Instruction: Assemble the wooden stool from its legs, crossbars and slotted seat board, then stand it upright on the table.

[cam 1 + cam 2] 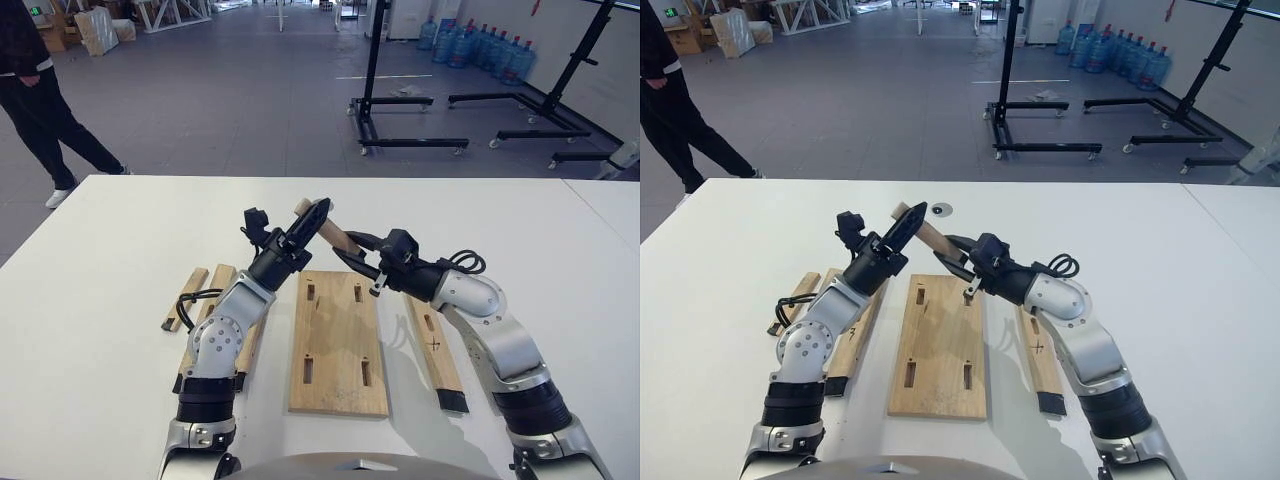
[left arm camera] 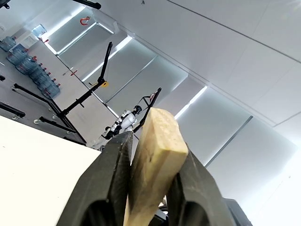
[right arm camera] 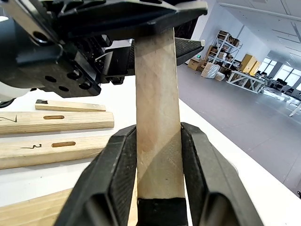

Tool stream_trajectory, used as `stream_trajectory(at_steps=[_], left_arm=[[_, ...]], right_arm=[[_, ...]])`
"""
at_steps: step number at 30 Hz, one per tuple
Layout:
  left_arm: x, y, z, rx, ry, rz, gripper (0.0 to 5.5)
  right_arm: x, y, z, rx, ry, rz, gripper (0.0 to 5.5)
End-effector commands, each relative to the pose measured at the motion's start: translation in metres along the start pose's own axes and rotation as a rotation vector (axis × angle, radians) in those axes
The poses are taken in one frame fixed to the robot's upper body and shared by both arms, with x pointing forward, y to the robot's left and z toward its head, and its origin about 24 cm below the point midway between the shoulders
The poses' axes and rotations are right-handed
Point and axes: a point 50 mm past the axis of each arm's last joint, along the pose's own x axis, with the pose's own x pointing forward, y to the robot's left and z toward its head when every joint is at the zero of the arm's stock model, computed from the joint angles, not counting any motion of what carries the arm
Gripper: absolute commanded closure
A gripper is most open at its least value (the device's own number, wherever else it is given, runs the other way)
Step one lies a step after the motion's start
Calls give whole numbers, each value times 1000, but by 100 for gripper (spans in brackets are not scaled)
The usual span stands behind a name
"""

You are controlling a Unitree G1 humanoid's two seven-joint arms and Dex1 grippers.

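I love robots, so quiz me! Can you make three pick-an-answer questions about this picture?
1. Where is the seat board? A flat on the table; B on the floor; C in a gripper.
2. How many slots has it? A two; B four; C six.
3. The raised crossbar is: A clamped by the left gripper and right gripper; B lying loose; C snapped.
Answers: 1 A, it lies on the white top. 2 B, four dark slots show. 3 A, both close on it.
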Motion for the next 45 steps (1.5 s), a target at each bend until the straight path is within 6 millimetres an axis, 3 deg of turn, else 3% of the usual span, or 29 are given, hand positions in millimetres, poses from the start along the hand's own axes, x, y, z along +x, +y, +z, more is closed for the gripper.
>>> stream_trajectory(at_steps=[1,11,12,18,21,26,29,31,35,43,45], left_arm=[[5,-9,-5,6,34,-61,475],[4,-4,-2,90,12,-4,497],[4,-2,-1,108,13,12,498],[0,13,4,206,-4,91,513],[-5,22,8,271,-35,160,513],[-9,27,17,662,28,242,513],[-15,10,19,908,4,181,513],[-22,1,16,981,-16,154,513],[-35,-15,24,1004,-88,206,513],[-44,-10,57,1119,-83,318,513],[-49,-10,65,1121,-63,322,513]], right_arm=[[-4,-4,3,-22,17,-20,422],[-7,-6,4,29,13,-40,422],[-7,-7,4,39,6,-46,384],[-10,-14,4,45,5,-66,272],[-11,-22,8,39,-7,-84,268],[-16,-51,13,57,-42,-228,268],[-21,-64,10,87,-48,-338,268],[-28,-67,6,142,-56,-405,268],[-31,-54,-4,187,-15,-426,268],[-29,-29,-13,272,-27,-562,268],[-37,-27,-17,270,-8,-588,268]])
